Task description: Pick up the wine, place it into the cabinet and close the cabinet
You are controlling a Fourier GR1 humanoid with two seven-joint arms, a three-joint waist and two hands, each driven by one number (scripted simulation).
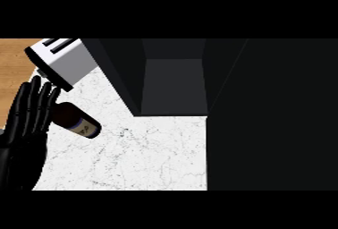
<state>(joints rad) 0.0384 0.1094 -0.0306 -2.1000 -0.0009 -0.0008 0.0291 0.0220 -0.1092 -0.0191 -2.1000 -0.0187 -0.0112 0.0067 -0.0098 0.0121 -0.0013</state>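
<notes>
A dark wine bottle [77, 120] with a pale label stands upright on the white marble counter [145, 152] at the left. My left hand [27, 114] stands just left of it, fingers straight and pointing up, its fingertips next to the bottle's dark end; I cannot tell whether they touch. The dark cabinet [175, 85] stands at the back, its opening showing a grey inside. Its open door [274, 116] fills the right side of the view as a black slab. My right hand does not show.
A silver toaster [61, 60] sits at the back left, close to the cabinet's left wall. Wooden floor [16, 62] shows beyond the counter's left edge. Bare marble lies between the bottle and the cabinet door.
</notes>
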